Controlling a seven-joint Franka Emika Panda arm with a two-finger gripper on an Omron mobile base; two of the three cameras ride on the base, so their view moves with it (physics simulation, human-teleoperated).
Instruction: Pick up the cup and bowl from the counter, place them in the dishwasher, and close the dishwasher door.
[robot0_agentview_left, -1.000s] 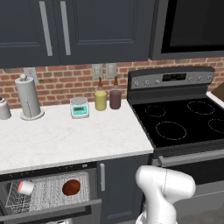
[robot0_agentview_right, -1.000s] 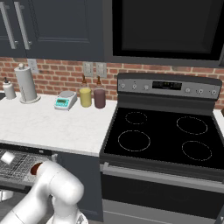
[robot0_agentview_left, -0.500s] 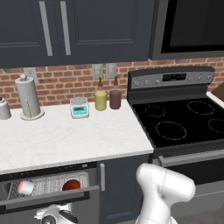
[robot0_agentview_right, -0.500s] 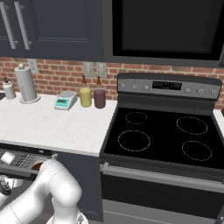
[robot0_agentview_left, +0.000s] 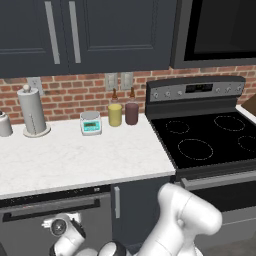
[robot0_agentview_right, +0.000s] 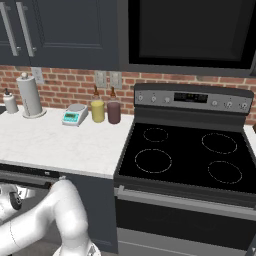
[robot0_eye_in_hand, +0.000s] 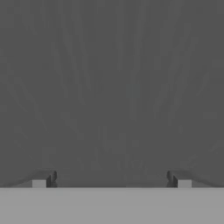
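The dishwasher door (robot0_agentview_left: 30, 235) stands upright and shut under the white counter (robot0_agentview_left: 75, 160), its bar handle (robot0_agentview_left: 50, 208) just below the counter edge. My gripper (robot0_agentview_left: 59, 224) is low against the door's front, below the handle. In the hand view the grey door panel (robot0_eye_in_hand: 112, 87) sits very close, and my gripper (robot0_eye_in_hand: 111, 180) is open, its two tips wide apart with nothing between them. The hand also shows at the left edge of the right base view (robot0_agentview_right: 10, 197). Cup, bowl and rack are hidden behind the door.
A paper towel holder (robot0_agentview_left: 32, 112), a small scale (robot0_agentview_left: 91, 123), a yellow jar (robot0_agentview_left: 115, 115) and a maroon jar (robot0_agentview_left: 132, 113) stand along the brick wall. A narrow cabinet door (robot0_agentview_left: 135, 210) is right of the dishwasher. The black stove (robot0_agentview_left: 210, 140) lies to the right.
The dishwasher door has swung up from partly open to shut, hiding the rack with the cup and bowl. My hand has risen with it against the panel.
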